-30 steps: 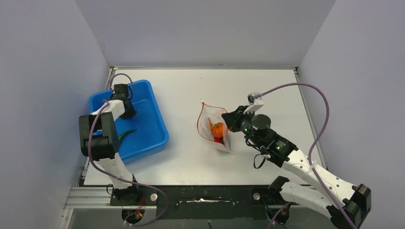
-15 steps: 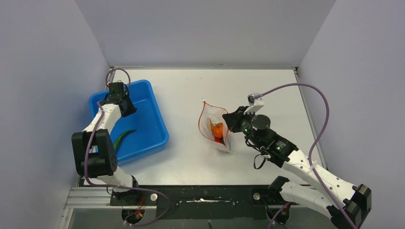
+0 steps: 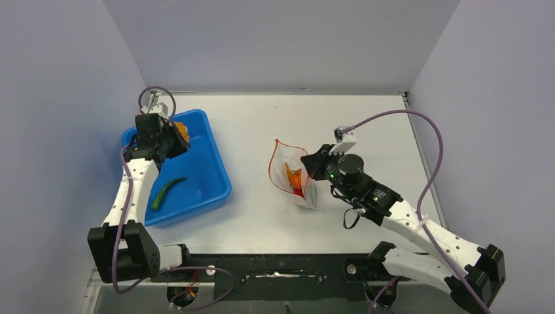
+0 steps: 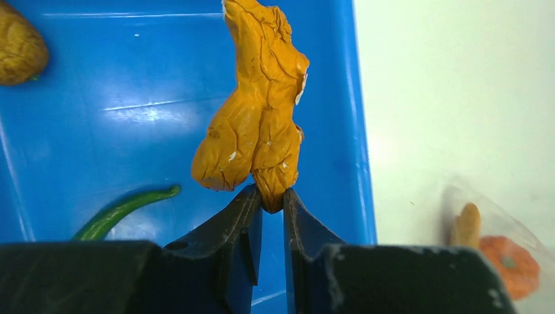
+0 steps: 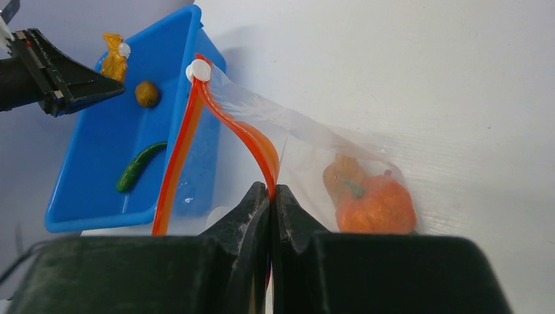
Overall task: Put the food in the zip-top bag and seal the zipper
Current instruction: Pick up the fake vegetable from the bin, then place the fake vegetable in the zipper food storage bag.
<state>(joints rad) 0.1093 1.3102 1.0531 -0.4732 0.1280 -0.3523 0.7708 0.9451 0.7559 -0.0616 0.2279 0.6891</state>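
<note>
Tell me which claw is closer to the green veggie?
Left. The left claw hangs over the blue tray with the green veggie; the right claw pinches the zipper, farther off.

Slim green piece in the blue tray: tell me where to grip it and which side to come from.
Grip the slim green piece across its middle, coming from straight above with the jaws set across its length. It lies flat on the floor of the blue tray, long, thin and slightly curved, clear of the walls, so a top pinch at mid-length should probably hold it level.
</note>
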